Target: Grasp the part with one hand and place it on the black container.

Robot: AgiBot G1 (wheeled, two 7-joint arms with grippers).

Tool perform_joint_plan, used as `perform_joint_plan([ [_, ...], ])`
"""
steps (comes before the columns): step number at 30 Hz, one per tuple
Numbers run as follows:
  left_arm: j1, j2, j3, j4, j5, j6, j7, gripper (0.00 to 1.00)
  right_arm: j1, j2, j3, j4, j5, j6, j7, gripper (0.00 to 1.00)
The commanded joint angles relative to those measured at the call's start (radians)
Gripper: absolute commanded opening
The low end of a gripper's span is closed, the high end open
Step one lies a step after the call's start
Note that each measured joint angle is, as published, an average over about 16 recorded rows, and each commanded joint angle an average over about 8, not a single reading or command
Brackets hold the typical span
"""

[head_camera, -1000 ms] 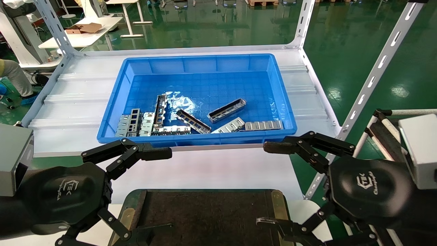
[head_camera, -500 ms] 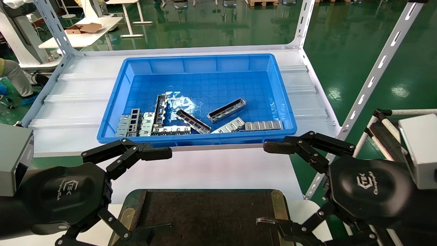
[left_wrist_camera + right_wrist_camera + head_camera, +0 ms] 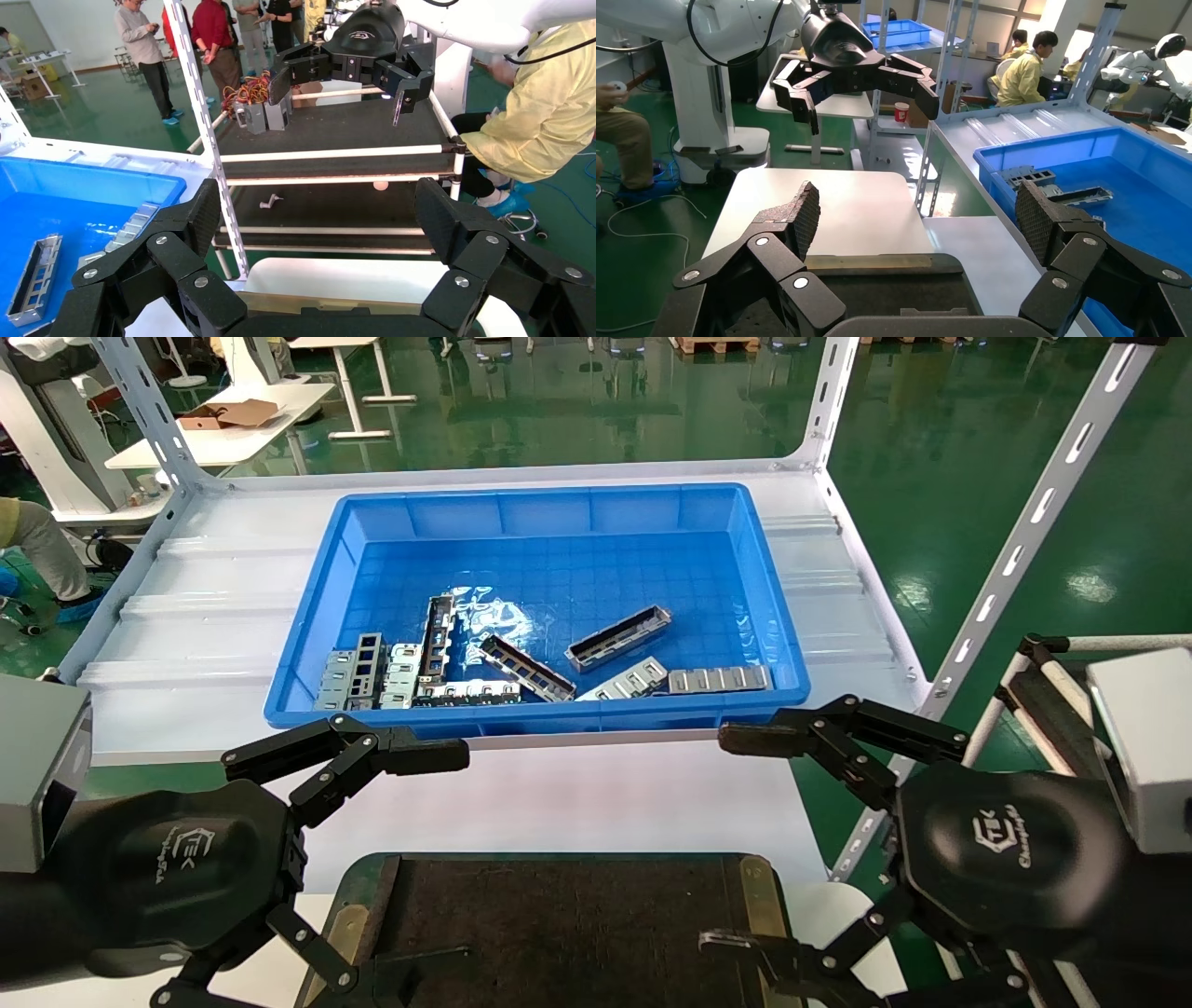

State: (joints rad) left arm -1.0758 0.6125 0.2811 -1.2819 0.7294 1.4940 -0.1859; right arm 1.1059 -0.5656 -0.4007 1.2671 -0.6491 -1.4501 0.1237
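Here, part [image 3: 618,638] in blue bin [image 3: 549,509].

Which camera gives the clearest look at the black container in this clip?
The head view: the black container lies between the left hand and right hand, its dark inside and brass strips showing, nothing on it. The right wrist view catches only one end of it; the left wrist view only a thin edge.
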Motion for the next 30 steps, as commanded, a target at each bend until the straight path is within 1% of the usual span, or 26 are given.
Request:
perform_joint_plan([
  [1,0.0,0.0,0.0,0.0,0.0,0.0,0.0,1.0,0.0,0.0,0.0,0.0,0.0,0.0,0.0,1.0],
  [19,0.0,0.001,-0.001,0.0,0.0,-0.004,-0.001,1.0,0.0,0.0,0.0,0.0,0.0,0.0,0.0,1.0],
  [30,-0.007,0.019,0.0,-0.007,0.035,-0.064,0.013,1.0,0.0,0.0,0.0,0.0,0.0,0.0,0.0,1.0],
])
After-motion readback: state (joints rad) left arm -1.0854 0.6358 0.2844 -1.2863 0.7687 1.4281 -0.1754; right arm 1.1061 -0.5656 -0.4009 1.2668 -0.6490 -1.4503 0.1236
